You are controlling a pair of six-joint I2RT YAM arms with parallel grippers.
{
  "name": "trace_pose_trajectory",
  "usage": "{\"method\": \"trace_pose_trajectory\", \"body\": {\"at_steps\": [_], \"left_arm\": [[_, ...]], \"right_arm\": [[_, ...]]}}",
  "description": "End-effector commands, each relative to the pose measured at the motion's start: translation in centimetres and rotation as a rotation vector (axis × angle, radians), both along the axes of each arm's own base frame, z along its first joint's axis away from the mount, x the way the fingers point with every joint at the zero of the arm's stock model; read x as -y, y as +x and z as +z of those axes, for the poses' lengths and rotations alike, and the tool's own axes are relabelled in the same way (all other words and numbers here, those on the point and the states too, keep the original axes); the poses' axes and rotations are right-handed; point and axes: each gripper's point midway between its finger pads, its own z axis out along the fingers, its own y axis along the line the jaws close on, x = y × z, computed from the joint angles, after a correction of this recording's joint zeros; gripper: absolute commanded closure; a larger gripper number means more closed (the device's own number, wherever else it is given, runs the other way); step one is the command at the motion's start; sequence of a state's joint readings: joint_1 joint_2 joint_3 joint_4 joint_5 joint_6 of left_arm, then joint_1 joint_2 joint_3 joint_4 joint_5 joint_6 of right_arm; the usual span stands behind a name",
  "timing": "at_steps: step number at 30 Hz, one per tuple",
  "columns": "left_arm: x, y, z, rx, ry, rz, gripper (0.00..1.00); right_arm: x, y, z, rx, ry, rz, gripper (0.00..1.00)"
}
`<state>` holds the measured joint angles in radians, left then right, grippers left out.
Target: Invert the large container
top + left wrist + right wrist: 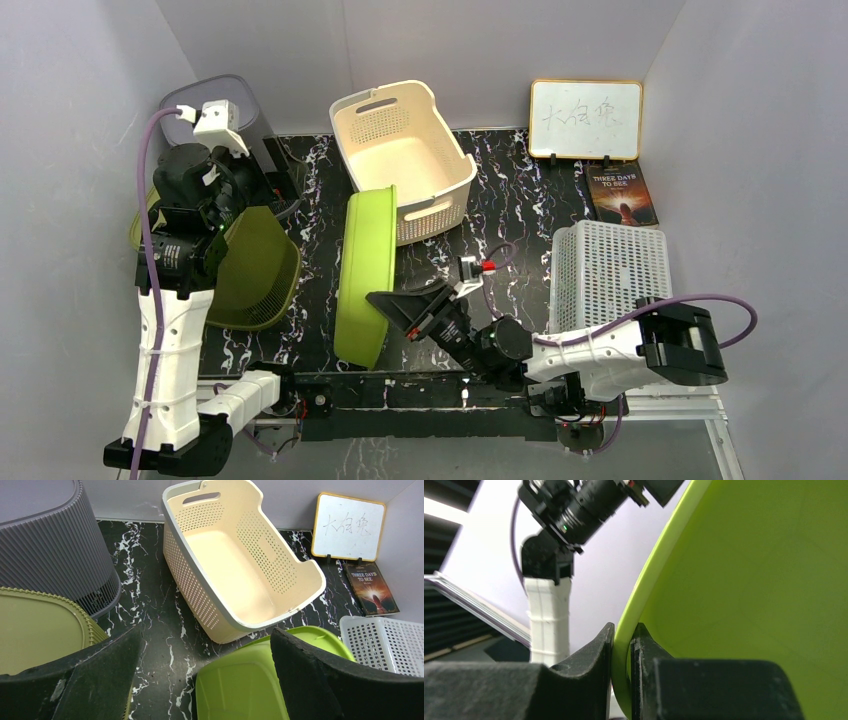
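- Our right gripper is clamped on the tub rim.
- The tub stands on edge just left of it, long axis running away from us.
- Our left gripper hangs wide open, empty, farther off.

White arm links, black joint housings, purple cables; black padded fingers, small red connector

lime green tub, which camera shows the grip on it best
Right wrist: the right tool pinches the lime green tub by its rim. Top external shows it tipped on edge; left wrist shows only part.
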<state>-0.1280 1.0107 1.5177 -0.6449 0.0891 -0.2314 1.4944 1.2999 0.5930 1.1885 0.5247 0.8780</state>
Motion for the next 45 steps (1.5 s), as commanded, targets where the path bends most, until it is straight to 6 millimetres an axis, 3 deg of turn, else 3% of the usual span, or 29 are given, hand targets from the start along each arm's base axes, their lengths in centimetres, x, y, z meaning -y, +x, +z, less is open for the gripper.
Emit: {"method": "trace_pose_trajectory", "body": {"at_steps": [1, 7, 12, 15, 20, 23, 31, 36, 40, 45], "left_arm": [[0.2, -0.4, 0.2, 0.010, 0.005, -0.018, 0.02], [0.2, -0.3, 0.0, 0.007, 0.005, -0.017, 0.02], [0.3, -0.3, -0.2, 0.001, 0.008, -0.023, 0.02], [0.4, -0.3, -0.6, -0.005, 0.011, -0.029, 0.02], [0.5, -0.2, -1.6, -0.016, 0.008, -0.035, 0.02], [0.6, -0.1, -2.2, -0.029, 0.007, -0.038, 0.02], [0.9, 0.4, -2.9, -0.041, -0.008, -0.047, 0.02], [1.1, 0.7, -3.6, -0.048, -0.021, -0.049, 0.02], [1.2, 0.9, -3.7, -0.054, -0.021, -0.050, 0.02], [1.2, 0.8, -3.7, -0.053, -0.024, -0.052, 0.02]], "right_arm": [[2.0, 1.1, 1.5, -0.121, 0.225, 0.057, 1.00], [0.3, 1.8, 0.0, -0.160, 0.276, 0.137, 1.00], [-1.4, 1.7, -4.9, -0.217, 0.141, 0.168, 1.00], [-1.2, 1.5, -8.5, -0.247, 0.021, 0.163, 1.00], [1.4, 1.9, -15.3, -0.317, -0.177, 0.088, 1.00], [2.7, 1.7, -17.8, -0.346, -0.277, 0.071, 1.00], [7.0, 1.6, -22.0, -0.479, -0.476, -0.038, 0.95], [10.0, 1.8, -25.0, -0.582, -0.514, -0.101, 0.73], [11.0, 1.4, -27.3, -0.649, -0.561, -0.114, 0.57], [11.2, 1.4, -28.4, -0.667, -0.582, -0.124, 0.54]]}}
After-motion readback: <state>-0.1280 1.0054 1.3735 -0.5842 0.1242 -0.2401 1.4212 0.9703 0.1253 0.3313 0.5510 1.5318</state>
